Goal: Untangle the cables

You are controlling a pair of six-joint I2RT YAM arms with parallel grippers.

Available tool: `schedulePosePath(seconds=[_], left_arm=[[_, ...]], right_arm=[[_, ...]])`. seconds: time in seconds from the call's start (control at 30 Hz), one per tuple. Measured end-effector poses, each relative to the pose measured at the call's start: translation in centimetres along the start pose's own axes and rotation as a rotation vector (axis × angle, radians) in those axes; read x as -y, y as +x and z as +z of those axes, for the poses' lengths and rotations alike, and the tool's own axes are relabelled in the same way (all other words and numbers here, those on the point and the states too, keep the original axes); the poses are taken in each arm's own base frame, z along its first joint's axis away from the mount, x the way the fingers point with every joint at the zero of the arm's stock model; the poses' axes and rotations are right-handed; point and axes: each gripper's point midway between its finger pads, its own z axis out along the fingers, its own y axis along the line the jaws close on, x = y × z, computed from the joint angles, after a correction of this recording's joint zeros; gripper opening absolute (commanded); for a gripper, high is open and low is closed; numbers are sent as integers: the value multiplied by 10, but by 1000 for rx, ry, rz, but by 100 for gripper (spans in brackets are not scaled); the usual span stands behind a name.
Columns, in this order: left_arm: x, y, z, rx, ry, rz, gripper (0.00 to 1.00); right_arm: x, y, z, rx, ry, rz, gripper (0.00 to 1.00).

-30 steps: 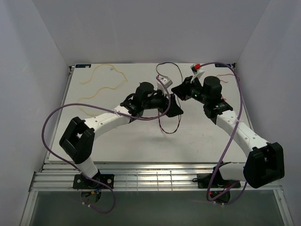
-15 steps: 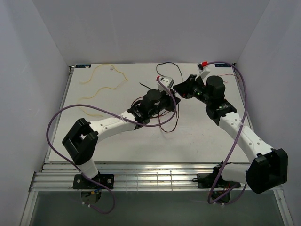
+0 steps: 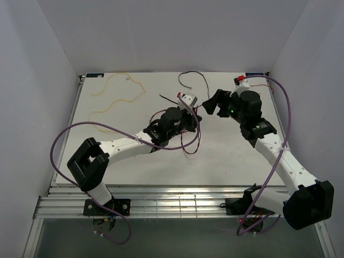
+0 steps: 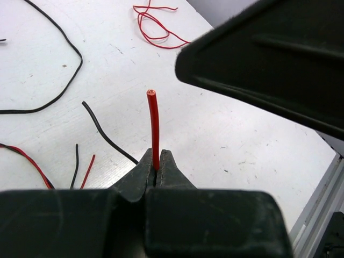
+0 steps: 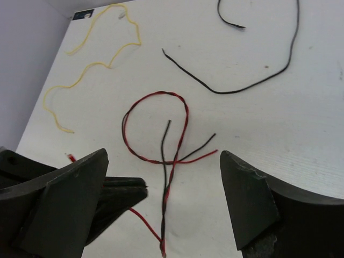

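My left gripper is shut on the free end of a red cable, which sticks up a short way past the fingertips. That red cable runs down into a red-and-black twisted pair with a loop lying on the white table. My right gripper hangs open just above this twist, holding nothing. In the top view the left gripper and right gripper sit close together at mid-table, with the tangle below them.
A yellow cable lies loose at the far left. A separate black cable curves along the back of the table. Another red cable is bunched at the far right. White walls enclose the table.
The left gripper closed on the red cable's end. The right gripper opened, let go, and drew back to the right.
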Motion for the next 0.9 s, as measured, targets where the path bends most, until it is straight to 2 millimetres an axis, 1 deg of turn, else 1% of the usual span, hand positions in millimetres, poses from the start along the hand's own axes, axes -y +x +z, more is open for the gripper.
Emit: schedulePosePath(seconds=[0.07, 0.13, 0.2, 0.23, 0.37, 0.47, 0.53, 0.67, 0.8, 0.9], left_arm=[[2, -1, -5, 1, 11, 4, 0], [5, -6, -11, 7, 24, 4, 0], [9, -14, -15, 23, 40, 3, 0], [10, -17, -17, 30, 46, 3, 0], [17, -36, -27, 69, 68, 0, 0], [19, -42, -30, 84, 73, -1, 0], [19, -42, -30, 82, 72, -1, 0], [20, -41, -30, 79, 78, -1, 0], [20, -41, -30, 76, 81, 0, 0], [21, -40, -30, 74, 85, -1, 0]], right_arm=[[14, 6, -8, 3, 53, 6, 90], [24, 13, -14, -3, 85, 7, 90], [30, 20, -16, -17, 89, -4, 90], [31, 26, -16, -36, 82, -10, 90], [24, 62, -15, -129, -19, -30, 90], [16, 85, -16, -176, -114, -25, 90], [8, 92, -15, -191, -167, -26, 90], [-4, 92, -8, -186, -229, -37, 90], [-10, 97, 0, -192, -254, -36, 90], [-12, 108, 7, -219, -255, -30, 90]])
